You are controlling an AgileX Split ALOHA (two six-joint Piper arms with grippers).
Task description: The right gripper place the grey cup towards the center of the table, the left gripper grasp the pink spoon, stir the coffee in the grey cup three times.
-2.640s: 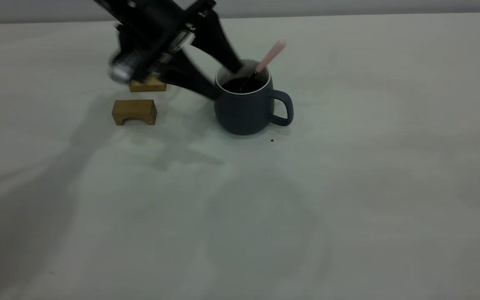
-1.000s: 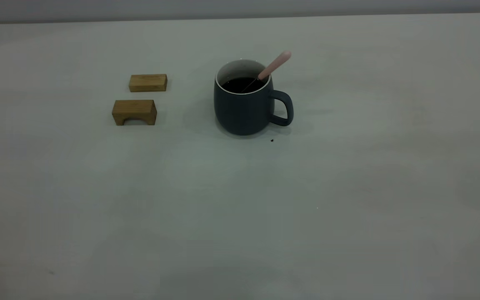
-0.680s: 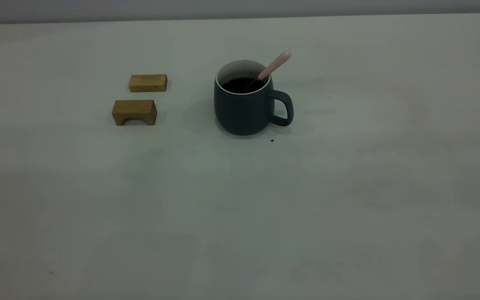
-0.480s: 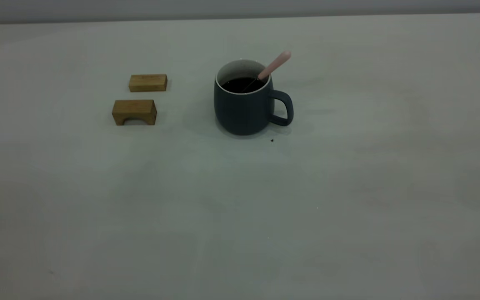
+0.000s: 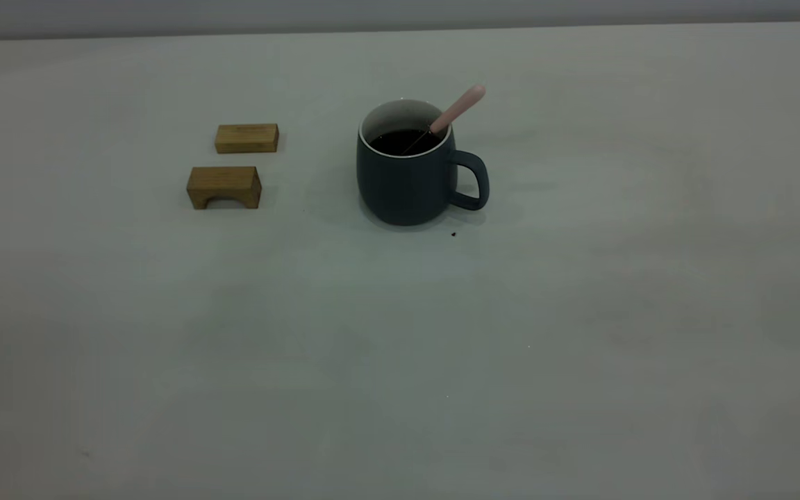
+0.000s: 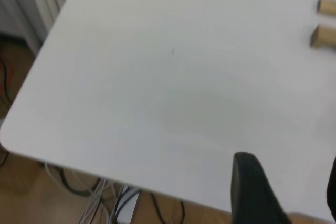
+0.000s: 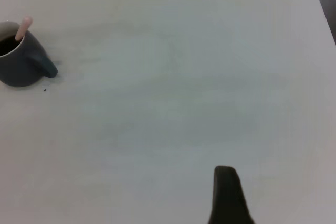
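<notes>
Matt grey cup point(image 5: 403, 184), glossy coffee point(image 5: 403, 141), two wooden blocks point(image 5: 224, 186).

The spoon point(image 5: 457, 110) stands in the cup point(image 5: 407, 180), 2 blocks point(image 5: 224, 187) left.

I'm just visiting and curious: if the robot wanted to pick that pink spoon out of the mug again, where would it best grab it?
Probably the upper end of the pink spoon, coming down from above. Its pale handle sticks out past the rim of the grey cup, leaning toward the cup's handle side, with open space around it. The metal neck and bowl sit down in the coffee, out of reach.
</notes>
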